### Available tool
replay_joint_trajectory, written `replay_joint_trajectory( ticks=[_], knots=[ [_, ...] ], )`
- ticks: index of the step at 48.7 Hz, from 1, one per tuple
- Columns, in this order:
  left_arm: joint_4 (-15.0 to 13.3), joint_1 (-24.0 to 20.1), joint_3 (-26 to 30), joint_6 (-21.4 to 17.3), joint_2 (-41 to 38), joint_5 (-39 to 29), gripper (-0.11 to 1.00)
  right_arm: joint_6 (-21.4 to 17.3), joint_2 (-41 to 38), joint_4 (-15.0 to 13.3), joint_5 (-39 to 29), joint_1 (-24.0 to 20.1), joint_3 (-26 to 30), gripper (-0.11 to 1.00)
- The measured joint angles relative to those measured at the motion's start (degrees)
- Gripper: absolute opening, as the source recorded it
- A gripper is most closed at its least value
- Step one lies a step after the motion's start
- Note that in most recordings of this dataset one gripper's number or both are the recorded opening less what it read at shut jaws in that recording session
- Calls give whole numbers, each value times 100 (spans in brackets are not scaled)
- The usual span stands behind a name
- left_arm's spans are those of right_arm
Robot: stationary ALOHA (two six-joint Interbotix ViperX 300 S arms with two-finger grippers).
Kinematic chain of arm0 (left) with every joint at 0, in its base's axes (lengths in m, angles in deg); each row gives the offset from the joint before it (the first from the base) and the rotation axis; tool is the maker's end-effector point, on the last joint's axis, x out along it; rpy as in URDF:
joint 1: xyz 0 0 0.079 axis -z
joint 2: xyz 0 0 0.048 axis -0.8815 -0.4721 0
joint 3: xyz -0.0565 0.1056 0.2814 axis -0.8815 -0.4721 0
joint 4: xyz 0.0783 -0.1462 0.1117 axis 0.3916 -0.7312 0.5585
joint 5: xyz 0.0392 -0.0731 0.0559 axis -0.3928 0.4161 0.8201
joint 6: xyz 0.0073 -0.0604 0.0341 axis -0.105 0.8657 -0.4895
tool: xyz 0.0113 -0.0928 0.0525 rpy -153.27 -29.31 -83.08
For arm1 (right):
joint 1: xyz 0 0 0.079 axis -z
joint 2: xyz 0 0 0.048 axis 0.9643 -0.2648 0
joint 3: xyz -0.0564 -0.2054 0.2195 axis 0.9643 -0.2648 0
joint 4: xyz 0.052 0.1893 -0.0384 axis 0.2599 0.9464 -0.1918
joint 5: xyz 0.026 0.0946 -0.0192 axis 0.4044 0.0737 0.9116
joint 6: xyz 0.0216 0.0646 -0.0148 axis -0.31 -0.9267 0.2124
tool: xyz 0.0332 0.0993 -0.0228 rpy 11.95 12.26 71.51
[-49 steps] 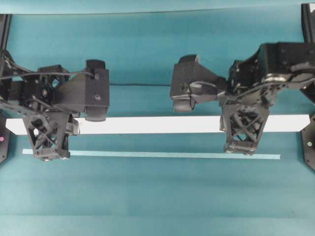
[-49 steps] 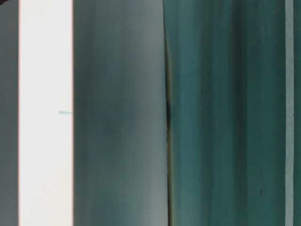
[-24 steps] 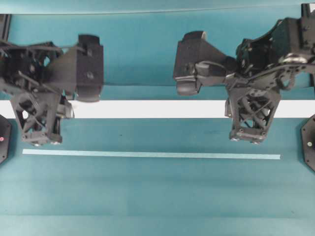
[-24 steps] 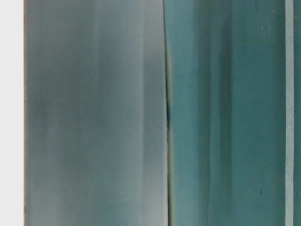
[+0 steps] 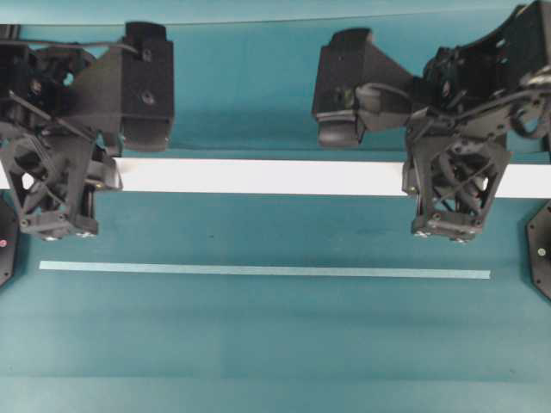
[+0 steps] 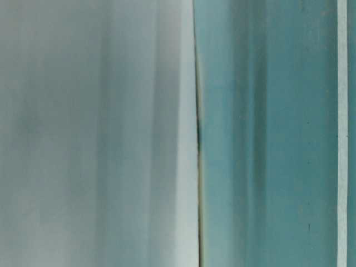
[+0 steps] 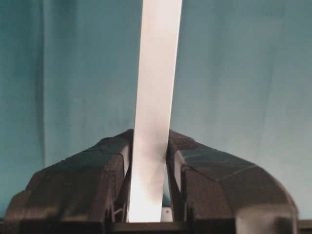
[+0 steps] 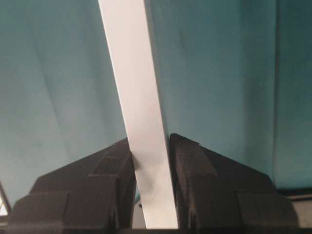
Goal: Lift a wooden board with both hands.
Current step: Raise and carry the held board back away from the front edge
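Wooden board (image 5: 267,176): white plank you hold level above the teal table (image 5: 275,335), left gripper (image 7: 148,161) and right gripper (image 8: 151,156) each clamped on it, pale strip (image 5: 258,271) lying below.

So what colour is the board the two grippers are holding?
White. The wooden board shows best in the overhead view.

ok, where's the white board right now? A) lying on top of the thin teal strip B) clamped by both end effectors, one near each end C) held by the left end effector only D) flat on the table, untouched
B: the wooden board sits between the fingers of the left end effector and the right end effector in both wrist views, apart from the teal strip.
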Motion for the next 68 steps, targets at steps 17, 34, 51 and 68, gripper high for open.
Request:
replay_joint_trajectory(
  ticks=[17,34,51,68],
  knots=[
    [0,-9,633,0,-149,-422,19,-88,9,0,-158,0,571,22],
    [0,-9,835,-9,-246,-545,19,-105,18,0,-158,0,606,22],
    [0,-9,835,0,-272,-545,19,-105,18,0,-158,0,606,22],
    [0,-35,835,0,-308,-545,19,-105,18,0,-158,44,606,22]
  ],
)
